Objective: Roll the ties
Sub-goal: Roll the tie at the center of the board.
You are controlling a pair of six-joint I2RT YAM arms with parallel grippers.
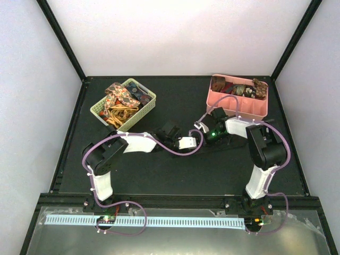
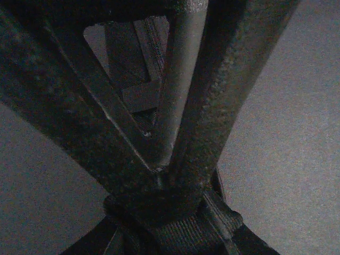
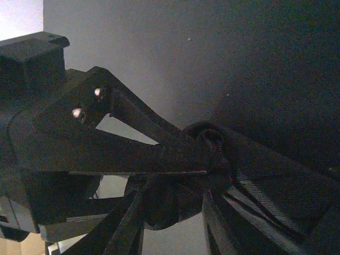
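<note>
Closest to the overhead camera is the white slotted strip (image 1: 175, 221), which runs along the near edge with both arm bases bolted just beyond it. Beyond that lies the black mat (image 1: 175, 175), the largest thing in view. The left arm (image 1: 101, 159) reaches in from seven o'clock and the right arm (image 1: 265, 149) from five o'clock, and their wrists meet just past the mat's centre.

At eleven o'clock a green basket (image 1: 150, 98) holds loose ties (image 1: 119, 101) in a heap. At one o'clock a pink basket (image 1: 236, 109) holds rolled ties (image 1: 239, 89).

The dark tie (image 3: 265, 180) being worked lies on the mat between the two wrists and is hard to pick out against the black. Its free length trails toward three o'clock.

The left gripper (image 2: 159, 175) has its fingers drawn together on a bunch of that fabric. At the right gripper (image 3: 204, 170) a small coil curls round one fingertip, but I cannot tell whether the jaws are clamped on it.

The step looks like winding the coil. To do it well:
- One gripper should pin the coil's core.
- The other should feed the strip under light, even tension.
- Each turn should be short, with the edges stacked flush.
- Neither gripper should release before the other has a firm hold, or the roll is likely to spring loose.
</note>
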